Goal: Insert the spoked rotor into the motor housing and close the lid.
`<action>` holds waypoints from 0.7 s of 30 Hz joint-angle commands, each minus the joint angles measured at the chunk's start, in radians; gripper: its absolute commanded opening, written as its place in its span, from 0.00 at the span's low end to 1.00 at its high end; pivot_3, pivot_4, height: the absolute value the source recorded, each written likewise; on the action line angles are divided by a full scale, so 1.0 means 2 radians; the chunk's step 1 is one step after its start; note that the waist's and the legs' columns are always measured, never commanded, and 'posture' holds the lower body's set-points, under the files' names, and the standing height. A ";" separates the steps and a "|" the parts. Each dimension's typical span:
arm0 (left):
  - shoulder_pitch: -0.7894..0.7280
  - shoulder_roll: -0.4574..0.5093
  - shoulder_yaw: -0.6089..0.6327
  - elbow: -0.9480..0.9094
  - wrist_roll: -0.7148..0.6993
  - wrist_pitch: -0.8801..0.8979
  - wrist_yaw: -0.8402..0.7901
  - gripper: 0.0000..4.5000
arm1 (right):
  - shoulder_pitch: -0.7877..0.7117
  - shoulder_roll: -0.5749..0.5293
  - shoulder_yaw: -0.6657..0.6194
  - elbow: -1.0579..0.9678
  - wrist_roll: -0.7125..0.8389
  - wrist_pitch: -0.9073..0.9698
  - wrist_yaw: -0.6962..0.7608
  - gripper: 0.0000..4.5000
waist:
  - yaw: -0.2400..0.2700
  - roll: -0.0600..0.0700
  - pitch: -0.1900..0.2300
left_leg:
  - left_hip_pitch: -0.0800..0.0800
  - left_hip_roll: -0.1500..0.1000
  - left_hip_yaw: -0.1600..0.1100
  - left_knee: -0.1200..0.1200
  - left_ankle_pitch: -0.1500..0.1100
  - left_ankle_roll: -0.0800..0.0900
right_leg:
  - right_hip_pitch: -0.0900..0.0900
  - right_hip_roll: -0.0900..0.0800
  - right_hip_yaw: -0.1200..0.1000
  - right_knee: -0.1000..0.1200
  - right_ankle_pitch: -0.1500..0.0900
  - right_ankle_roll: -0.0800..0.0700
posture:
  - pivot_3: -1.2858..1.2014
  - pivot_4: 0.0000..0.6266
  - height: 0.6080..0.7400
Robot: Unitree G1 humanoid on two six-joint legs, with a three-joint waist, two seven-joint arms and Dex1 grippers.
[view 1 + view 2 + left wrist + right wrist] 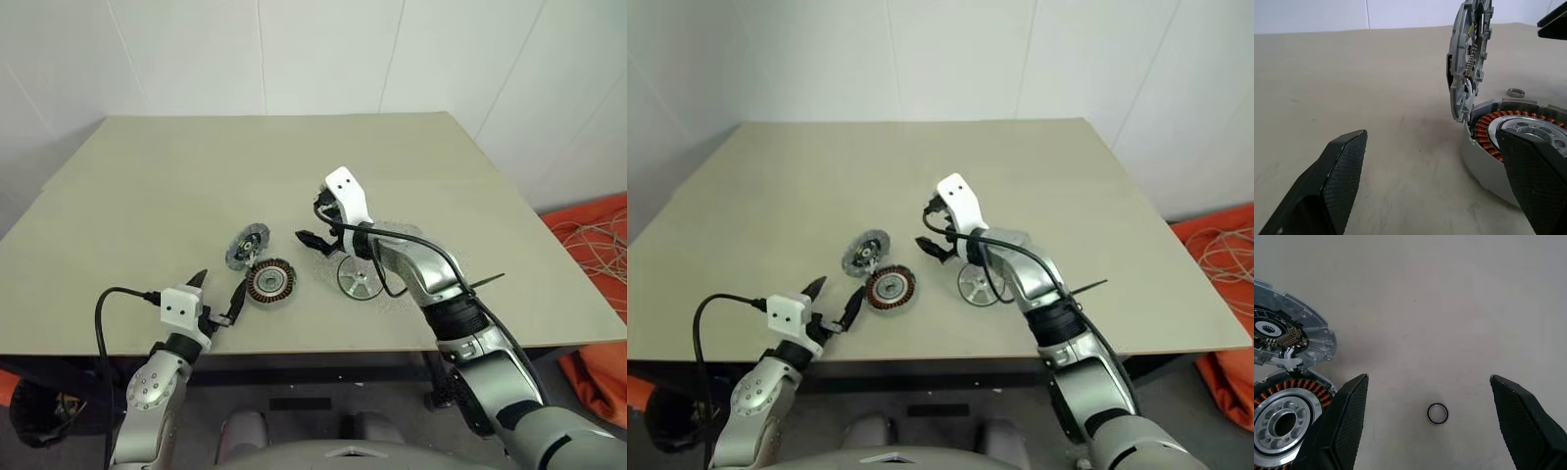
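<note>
Round silver-grey motor housing with copper-brown windings (270,283): low middle of the beige worktop (147,215).
Thin silver slotted lid (246,244): tilted, touching housing's far edge.
Shiny silver spoked rotor (357,278): right of housing, under right arm.
Tiny dark ring (1437,413): between right fingers, on worktop.
Left end effector (218,297): wide open, empty, beside housing.
Right end effector (1430,426): wide open, empty.

Motor housing (269,283) silver-grey, copper-brown windings; lid (247,245) silver, dark gold-flecked hub; table (147,196) beige.
</note>
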 commanded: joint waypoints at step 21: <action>0.000 -0.005 -0.002 -0.017 0.001 -0.002 0.008 1.00 | -0.063 0.049 -0.013 0.157 -0.044 -0.020 -0.006 1.00 | -0.001 0.000 0.000 | 0.000 0.000 0.000 0.000 0.000 0.000 | 0.000 0.000 0.000 0.000 0.002 -0.003 | 0.52 0.00 1.00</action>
